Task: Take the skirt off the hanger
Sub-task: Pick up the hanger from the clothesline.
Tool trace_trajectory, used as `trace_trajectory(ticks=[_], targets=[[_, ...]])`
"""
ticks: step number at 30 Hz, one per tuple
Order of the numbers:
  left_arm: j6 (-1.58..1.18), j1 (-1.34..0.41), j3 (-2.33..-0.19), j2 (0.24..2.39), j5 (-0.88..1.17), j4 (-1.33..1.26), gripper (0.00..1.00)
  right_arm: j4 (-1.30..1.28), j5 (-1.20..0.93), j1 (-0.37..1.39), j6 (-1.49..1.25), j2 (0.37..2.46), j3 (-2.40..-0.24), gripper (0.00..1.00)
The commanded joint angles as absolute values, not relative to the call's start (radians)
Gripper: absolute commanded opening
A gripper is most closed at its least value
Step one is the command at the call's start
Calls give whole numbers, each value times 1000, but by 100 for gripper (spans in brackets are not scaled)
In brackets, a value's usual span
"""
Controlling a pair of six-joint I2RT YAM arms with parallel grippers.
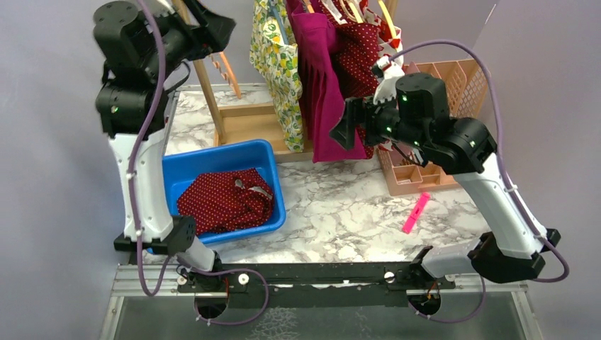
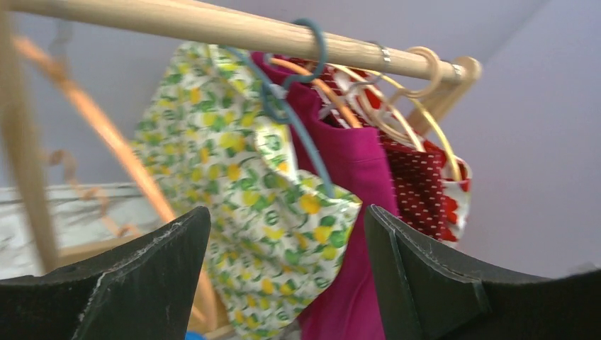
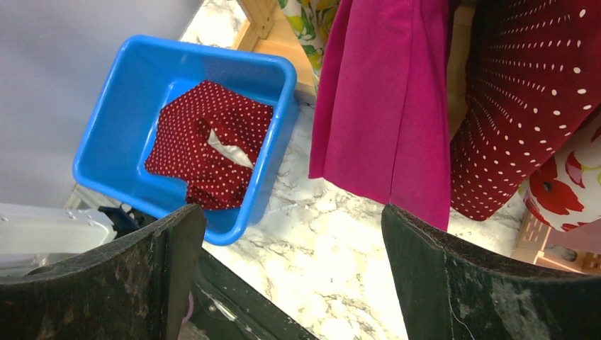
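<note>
left gripper (image 2: 285,212) and right gripper (image 3: 290,209) gape empty. i count one dotted skirt (image 1: 223,202) in one blue bin (image 1: 220,151), four garments (image 1: 322,92) hanging.

Robotics lab test bench, left arm (image 1: 145,184) and right arm (image 1: 496,205) bolted to a metal base rail (image 1: 319,273), marble-print tabletop (image 1: 340,205), plain grey backdrop (image 1: 49,177), staged wooden clothes rack (image 1: 248,124), blue bin (image 1: 212,152).

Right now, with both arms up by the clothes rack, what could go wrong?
The hangers sit crowded on the rail, so the left tool could hook a neighbour and drag it off. The right tool, open near the magenta skirt, might pinch the hanging dotted skirt too.
</note>
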State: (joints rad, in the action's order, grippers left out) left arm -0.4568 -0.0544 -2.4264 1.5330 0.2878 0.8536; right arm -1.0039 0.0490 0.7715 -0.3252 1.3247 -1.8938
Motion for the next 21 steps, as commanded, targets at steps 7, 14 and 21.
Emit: trace_trajectory(ticks=[7,14,21], targets=[[-571,-248,-2397,1724,355,627,77,-1056,151,773,-451,1393,-1947,100],[-643,-259,-2396,1796,329,525,64,-1019,128,773,-501,1352,-1898,100],[-609,-306,-2421,1842,208,483,55,-1034,79,773,-450,1296,-1890,100]])
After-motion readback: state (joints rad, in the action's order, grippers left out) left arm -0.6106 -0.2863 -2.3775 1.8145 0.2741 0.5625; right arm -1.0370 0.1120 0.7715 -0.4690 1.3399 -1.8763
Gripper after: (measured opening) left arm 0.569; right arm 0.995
